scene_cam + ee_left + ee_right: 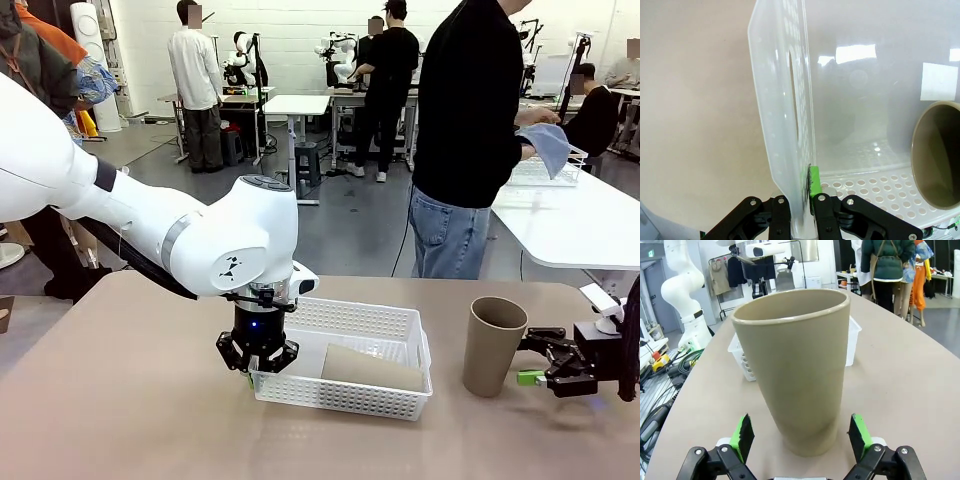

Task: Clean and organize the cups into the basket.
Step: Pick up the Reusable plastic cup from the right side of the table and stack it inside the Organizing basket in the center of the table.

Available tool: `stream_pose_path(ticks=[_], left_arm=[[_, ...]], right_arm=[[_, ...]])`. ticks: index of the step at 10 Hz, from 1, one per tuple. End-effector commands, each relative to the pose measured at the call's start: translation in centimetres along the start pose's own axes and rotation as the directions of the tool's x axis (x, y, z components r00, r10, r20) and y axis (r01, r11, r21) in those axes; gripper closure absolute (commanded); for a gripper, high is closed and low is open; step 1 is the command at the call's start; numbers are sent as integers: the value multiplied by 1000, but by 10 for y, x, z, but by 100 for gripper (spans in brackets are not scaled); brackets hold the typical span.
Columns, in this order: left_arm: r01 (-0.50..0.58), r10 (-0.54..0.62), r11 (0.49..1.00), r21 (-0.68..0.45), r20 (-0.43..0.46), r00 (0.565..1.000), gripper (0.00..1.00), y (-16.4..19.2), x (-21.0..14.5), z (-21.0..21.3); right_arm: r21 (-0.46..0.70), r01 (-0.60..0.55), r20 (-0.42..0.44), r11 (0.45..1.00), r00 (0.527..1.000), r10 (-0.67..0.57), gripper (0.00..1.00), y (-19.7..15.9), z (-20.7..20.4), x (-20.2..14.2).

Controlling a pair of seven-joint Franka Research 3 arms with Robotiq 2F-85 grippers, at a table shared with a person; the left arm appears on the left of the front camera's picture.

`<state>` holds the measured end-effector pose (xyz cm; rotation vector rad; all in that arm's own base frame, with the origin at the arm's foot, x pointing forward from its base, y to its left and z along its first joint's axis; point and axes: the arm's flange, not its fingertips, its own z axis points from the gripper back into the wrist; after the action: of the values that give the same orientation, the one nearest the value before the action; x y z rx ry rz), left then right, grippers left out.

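Left tool (802, 192) clamped on basket (345, 397) end wall; lying beige cup (372, 367) inside. Right tool (530, 360) open, jaws just short of upright beige cup (492, 345) on bench (130, 400), not touching. Risk: uneven closing could topple tall cup; tugging thin wall could tilt basket.

**White Arm, Black Grippers**

The left arm (150, 225) is made of round white parts and marked with a small black sign (232, 265). The left gripper (256, 372) and the right gripper (535, 378) are coloured black and fitted with green pads (742, 436) and silver screws (695, 451).
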<state>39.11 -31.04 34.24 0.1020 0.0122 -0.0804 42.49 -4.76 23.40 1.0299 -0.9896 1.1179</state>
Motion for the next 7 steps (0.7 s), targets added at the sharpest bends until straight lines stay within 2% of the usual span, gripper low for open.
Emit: stream_pose_path(ticks=[1,7], left_arm=[[-2,2,1000,9,-6,1000,100,0,-2,-2],[-2,2,1000,9,-6,1000,100,0,-2,-2]], right_arm=[[-3,23,16,1000,1000,-23,0,-12,-16,2],[44,7,-17,999,1000,-6,0,-16,-51,7]])
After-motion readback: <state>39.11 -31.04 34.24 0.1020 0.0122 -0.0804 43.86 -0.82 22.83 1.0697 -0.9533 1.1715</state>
